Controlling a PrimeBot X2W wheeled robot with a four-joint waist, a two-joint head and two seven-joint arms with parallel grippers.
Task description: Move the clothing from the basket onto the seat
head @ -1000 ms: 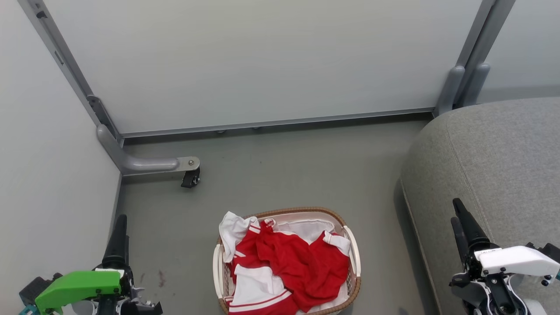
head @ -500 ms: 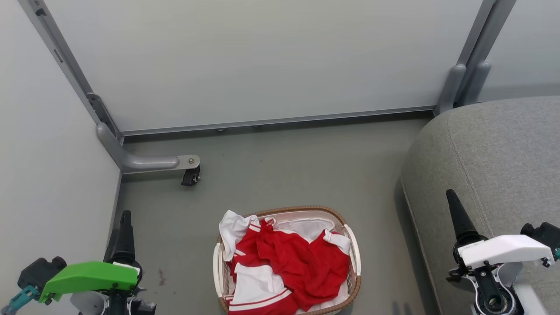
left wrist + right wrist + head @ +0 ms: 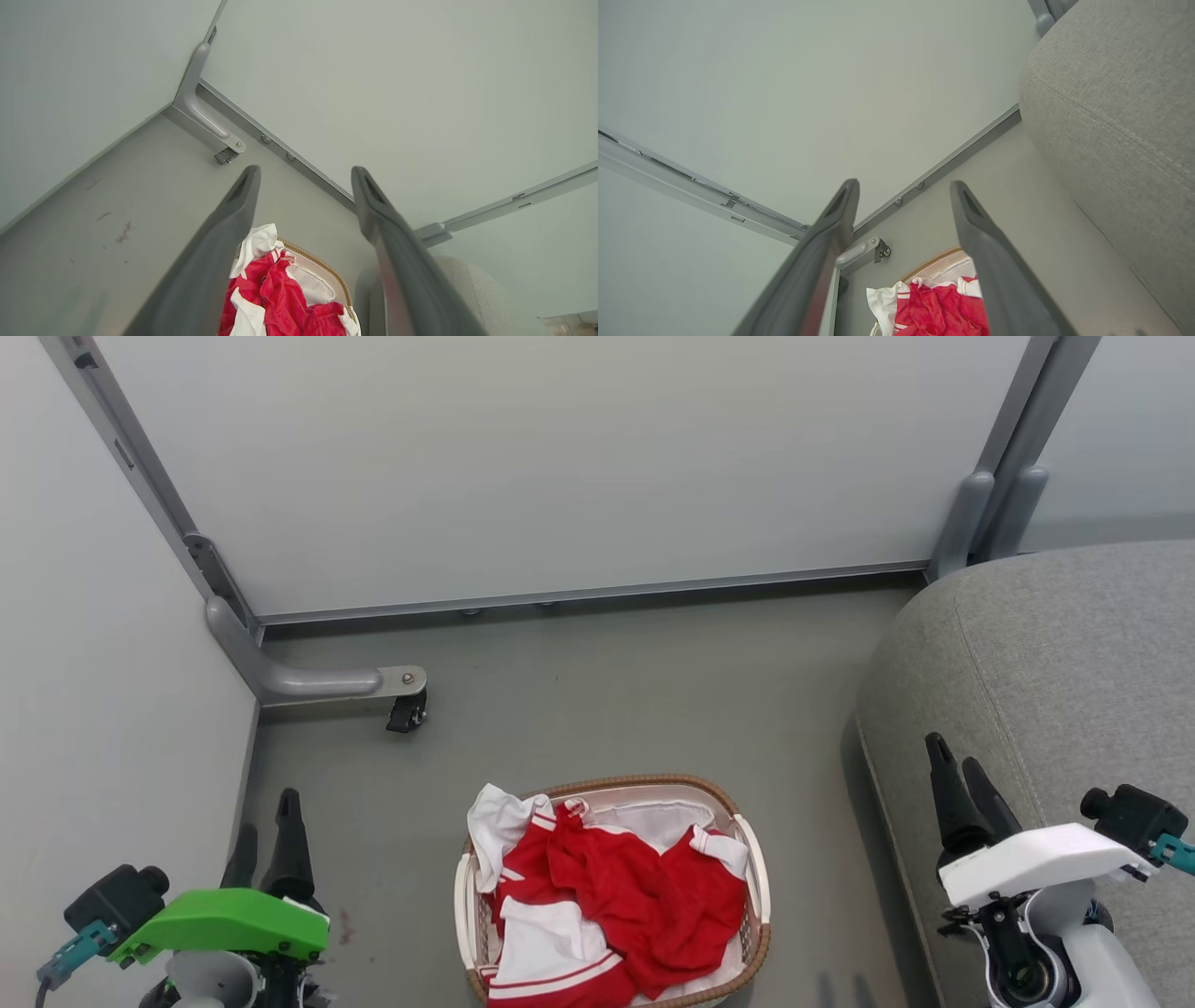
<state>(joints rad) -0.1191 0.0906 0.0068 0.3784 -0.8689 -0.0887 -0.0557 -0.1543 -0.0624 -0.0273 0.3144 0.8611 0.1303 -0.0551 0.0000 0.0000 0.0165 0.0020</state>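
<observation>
The red clothing (image 3: 625, 901) with white panels lies crumpled in the white basket (image 3: 754, 859) with a brown woven rim, on the floor at the bottom centre. The grey seat (image 3: 1055, 681) fills the right side. My left gripper (image 3: 268, 817) hangs open at the lower left, well apart from the basket. Over the seat's front edge at the lower right, my right gripper (image 3: 952, 751) is open and empty. The left wrist view shows the clothing (image 3: 285, 298) between open fingers (image 3: 233, 210). In the right wrist view the clothing (image 3: 938, 312) lies below and the seat (image 3: 1111, 107) to the right.
Pale partition walls (image 3: 560, 467) close off the back and left. A grey metal foot with a black caster (image 3: 406, 714) juts out over the floor left of the basket. Another grey post (image 3: 971, 523) stands at the back right by the seat. Bare grey floor (image 3: 635, 691) lies behind the basket.
Both arms have turned and shifted inward: the left gripper moved right, the right gripper moved left and up. Each now shows both fingers apart. The basket and clothing stayed put.
</observation>
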